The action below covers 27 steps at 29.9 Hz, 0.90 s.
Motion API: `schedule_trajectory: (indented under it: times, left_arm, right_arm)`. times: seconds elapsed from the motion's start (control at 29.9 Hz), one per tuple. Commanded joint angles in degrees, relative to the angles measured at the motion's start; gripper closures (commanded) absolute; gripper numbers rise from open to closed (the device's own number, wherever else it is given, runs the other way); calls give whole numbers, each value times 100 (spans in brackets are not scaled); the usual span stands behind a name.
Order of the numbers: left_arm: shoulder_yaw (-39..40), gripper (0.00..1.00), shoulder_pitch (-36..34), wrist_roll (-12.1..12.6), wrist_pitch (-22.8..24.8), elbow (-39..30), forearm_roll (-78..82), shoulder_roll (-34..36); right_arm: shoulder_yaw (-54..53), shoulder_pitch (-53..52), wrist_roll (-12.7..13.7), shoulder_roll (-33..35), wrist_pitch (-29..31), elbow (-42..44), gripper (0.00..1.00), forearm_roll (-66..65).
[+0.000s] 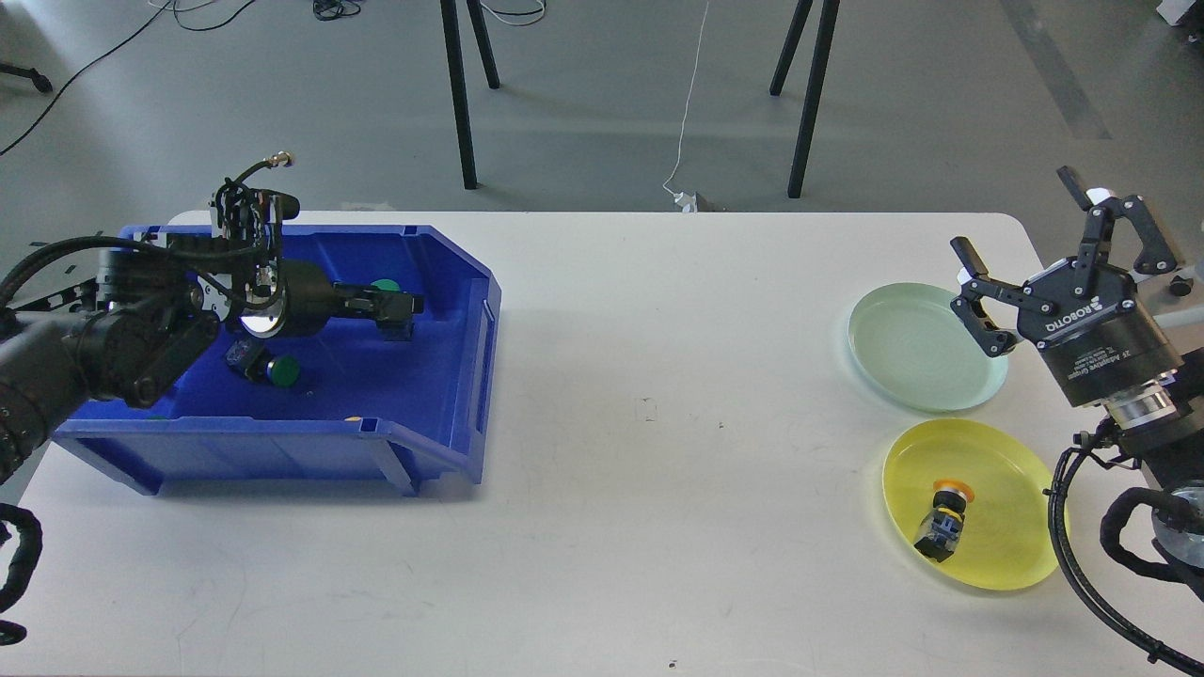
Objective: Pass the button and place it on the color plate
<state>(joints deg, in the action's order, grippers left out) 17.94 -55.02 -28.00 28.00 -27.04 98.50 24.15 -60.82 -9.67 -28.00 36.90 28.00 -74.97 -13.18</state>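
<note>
Nearest to you, the yellow plate (978,503) lay at the table's right front, close to the table's (658,451) right edge, and an orange-capped button (943,520) already rested on it, tipped on its side left of centre. I'd judge that as one delivery done.

Just beyond it, the green plate (917,348) sat bare, near but not touching the yellow one. Your right gripper (1053,249) hovered over that plate's right rim with its fingers spread wide and nothing between them, probably waiting there to receive a handover.

Between the plates and the bin you had a broad stretch of bare white tabletop, plenty of room for both arms to meet mid-table.

On the left, the blue bin (442,376) stood with its low open front facing right, which would let the arm leave without climbing a wall. Your left gripper (400,303) reached inside, slanting down and pointing right, at a green-capped button (384,286) near the back. The fingers were dark and bunched around it; you could not tell whether they had closed on it. A second green button (273,369) lay loose on the bin floor, nearer the front, beside the arm's wrist. The tall back and side walls left little clearance for the wrist.
</note>
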Motion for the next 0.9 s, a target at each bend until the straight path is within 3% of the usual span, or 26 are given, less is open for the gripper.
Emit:
schedule_trajectory:
  times: [0.0,0.2,0.87]
  left_arm:
    - [-9,28,0,0,-23,49,-15,-33]
    - [-18,33,0,0,-110,84,-15,-42]
    - [-18,69,9,0,-111,76,-6,-42]
  right_arm:
    - [0,9,0,1,0,0,2,0]
    - [0,0,0,-8,0,0,2,0]
    - [-35,26,0,1,0,0,2,0]
